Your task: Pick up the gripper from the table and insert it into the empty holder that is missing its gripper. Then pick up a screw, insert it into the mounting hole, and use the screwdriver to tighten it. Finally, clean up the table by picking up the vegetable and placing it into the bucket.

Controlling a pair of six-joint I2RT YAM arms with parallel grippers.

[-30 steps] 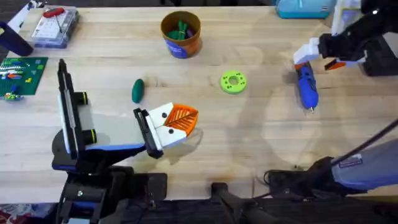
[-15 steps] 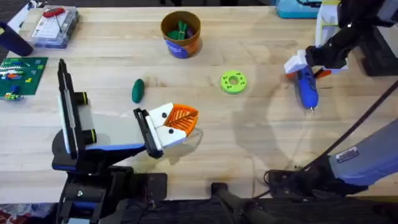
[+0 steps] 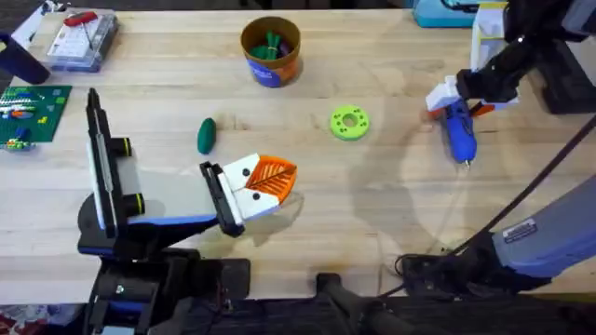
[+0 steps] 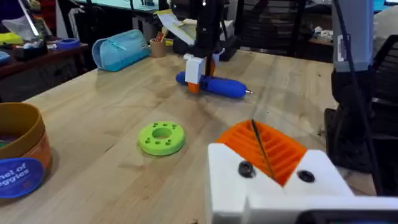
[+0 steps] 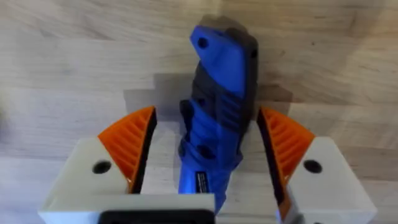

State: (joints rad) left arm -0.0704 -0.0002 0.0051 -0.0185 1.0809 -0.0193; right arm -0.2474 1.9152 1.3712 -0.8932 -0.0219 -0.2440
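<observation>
The blue screwdriver (image 3: 459,132) lies on the table (image 3: 372,214) at the right, tip toward the front. My right gripper (image 3: 450,97) is open, its orange pads (image 5: 134,140) on either side of the screwdriver (image 5: 221,68) at its rear end, with a gap on each side. The dark-green vegetable (image 3: 206,134) lies left of centre. Behind it, at the back, the bucket (image 3: 270,58) holds green pieces. My left gripper (image 3: 277,175) rests shut and empty near the middle, right of the vegetable. The loose gripper, holder and screw are out of view.
A lime-green disc with holes (image 3: 349,122) lies between the vegetable and the screwdriver. A clear box with a red-handled tool (image 3: 82,35) and a green circuit board (image 3: 28,110) sit at the far left. A teal pouch (image 3: 452,11) lies at the back right.
My right gripper has moved left and down onto the screwdriver's rear end, then held still. The left arm, vegetable and disc have not moved.
</observation>
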